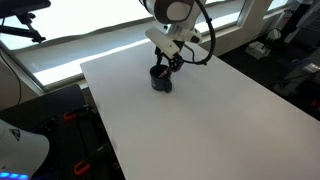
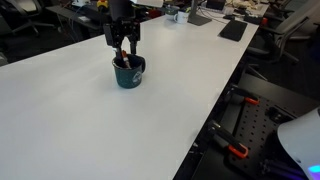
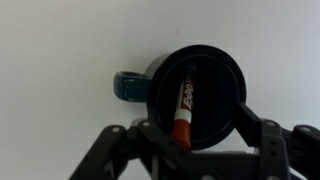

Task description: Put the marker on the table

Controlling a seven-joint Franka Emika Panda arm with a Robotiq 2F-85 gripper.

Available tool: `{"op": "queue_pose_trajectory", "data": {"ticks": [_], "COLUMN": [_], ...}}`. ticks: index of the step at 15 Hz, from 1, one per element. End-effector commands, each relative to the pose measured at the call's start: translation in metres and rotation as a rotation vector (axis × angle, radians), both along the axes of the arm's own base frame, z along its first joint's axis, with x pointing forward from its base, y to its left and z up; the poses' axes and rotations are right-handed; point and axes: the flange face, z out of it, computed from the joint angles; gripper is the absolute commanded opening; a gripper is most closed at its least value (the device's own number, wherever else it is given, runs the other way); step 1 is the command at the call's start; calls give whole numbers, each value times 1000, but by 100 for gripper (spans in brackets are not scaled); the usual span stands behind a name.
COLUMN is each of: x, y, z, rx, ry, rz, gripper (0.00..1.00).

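Note:
The marker, white with a dark red label and a reddish-orange cap, stands slanted inside a dark round cup with a teal handle. The cup stands on the white table towards its far end; it shows in both exterior views. My gripper is open and hangs straight over the cup, one finger on each side of the cup's mouth. The marker's capped end lies close to one finger, but the fingers are not closed on it. In the exterior views the gripper reaches down to the cup's rim.
The table stretches wide around the cup. Dark items lie at its far end. Windows run behind the table. Black equipment with red clamps stands beside the table's edge.

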Motion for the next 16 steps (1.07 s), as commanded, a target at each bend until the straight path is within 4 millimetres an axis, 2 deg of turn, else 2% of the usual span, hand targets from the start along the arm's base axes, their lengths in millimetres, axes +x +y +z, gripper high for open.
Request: {"op": "queue_pose_trajectory", "data": {"ticks": [1, 5, 7, 9, 10, 16], "x": [4, 4, 4, 4, 5, 15], "y": [1, 1, 2, 3, 6, 27], "z": [1, -1, 0, 2, 3, 14], "rx": [-16, -58, -78, -89, -94, -115], "ry": [13, 28, 30, 32, 28, -10], "rz": [33, 30, 27, 37, 44, 111], "gripper": [73, 71, 63, 60, 64, 67]}}
